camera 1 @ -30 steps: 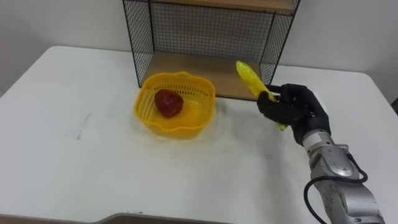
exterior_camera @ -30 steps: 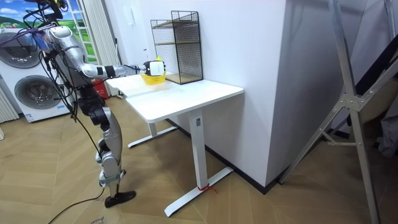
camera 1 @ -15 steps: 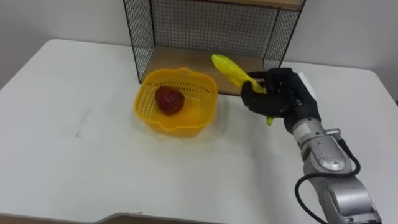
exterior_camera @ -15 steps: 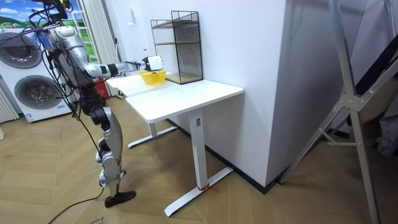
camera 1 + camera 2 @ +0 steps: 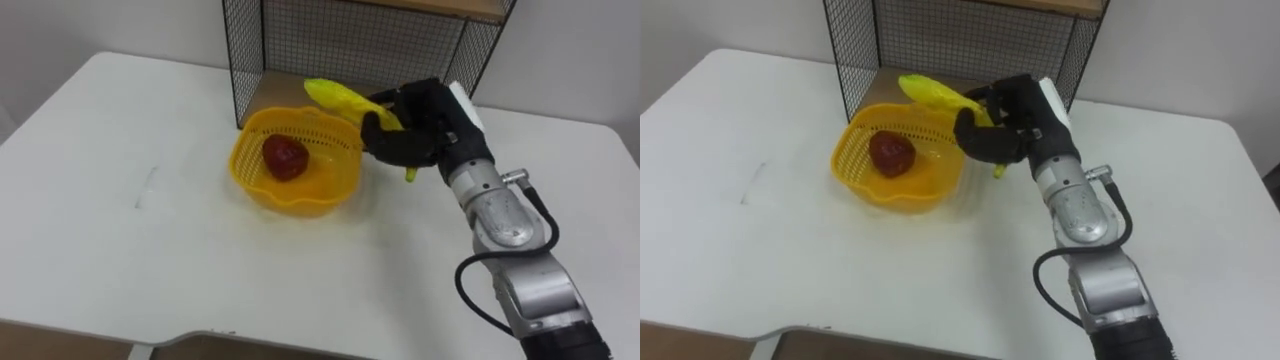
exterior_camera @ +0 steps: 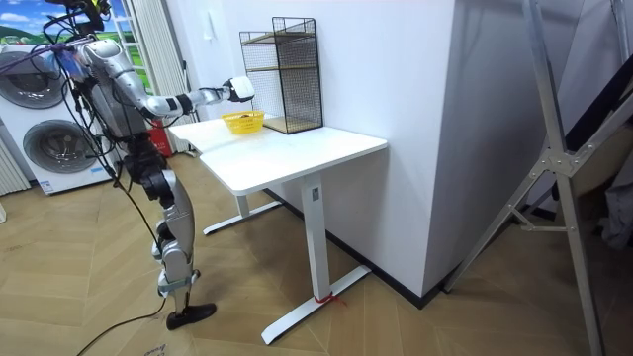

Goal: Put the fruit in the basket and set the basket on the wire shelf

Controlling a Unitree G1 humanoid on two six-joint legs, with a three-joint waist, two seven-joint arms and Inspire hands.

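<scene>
Yellow perforated plastic basket (image 5: 300, 198): stands on the white tabletop (image 5: 120, 230), just in front of the black wire shelf with wooden boards (image 5: 350, 40). Judged light and slightly flexible. The scalloped rim looks the best place to take hold, and a level lift should keep the contents from rolling.

Round red fruit (image 5: 285, 157): lies inside the basket, left of centre.

Long yellow banana-like fruit (image 5: 335, 97): held in the air over the basket's far right rim, tip pointing left. Probably light, with a smooth and perhaps slippery skin. A hold at mid-length suits it, and a low release would spare it bruising or a bounce.

Black right hand (image 5: 412, 128): fingers curled round the middle of the yellow fruit.

Shelf, lower board: sits near tabletop level behind the basket, so a small lift should do.
</scene>
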